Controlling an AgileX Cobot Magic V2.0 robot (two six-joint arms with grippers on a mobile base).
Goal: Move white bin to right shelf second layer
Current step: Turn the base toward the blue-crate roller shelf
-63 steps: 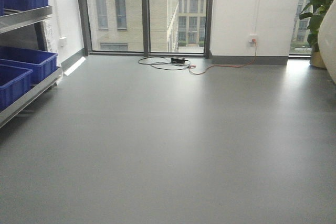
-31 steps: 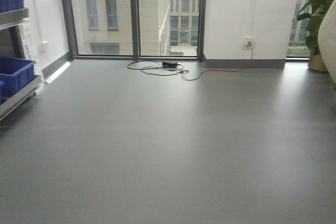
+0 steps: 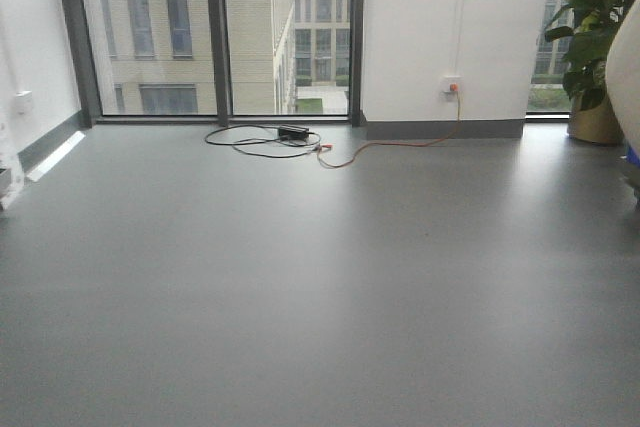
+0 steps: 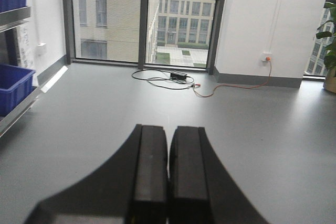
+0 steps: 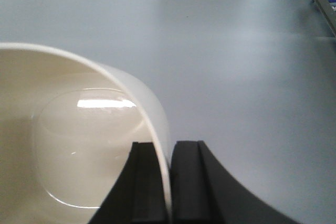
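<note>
The right claw (image 5: 168, 182) is clenching on the white bin (image 5: 68, 145), one finger inside the rim and one outside, the thin wall pinched between them. In the right wrist view the tub is filling the 7 to 9 o'clock part, open and empty. In the front view only a sliver of it is showing at 3 o'clock. The left claw (image 4: 168, 174) is sitting clenched on nothing, its fingers pressed together over bare floor (image 4: 252, 129).

This looks like the carry stage: the bin is lifted and held, and the placing is not yet done. The right shelf's second layer is not clearly showing. A steel rail (image 5: 321, 1) with some blue above it is peeking in at 1 o'clock of the right wrist view, but I cannot tell whether that is the target rack. The next move probably calls for bringing that shelf squarely into view before raising the bin to its level.

Room is generous ahead. The plant (image 3: 590, 27) is standing at 2 o'clock, a cable (image 3: 270, 139) is trailing at 12, and a rack with blue crates (image 4: 13, 85) is bordering the 9 o'clock side of the left wrist view.
</note>
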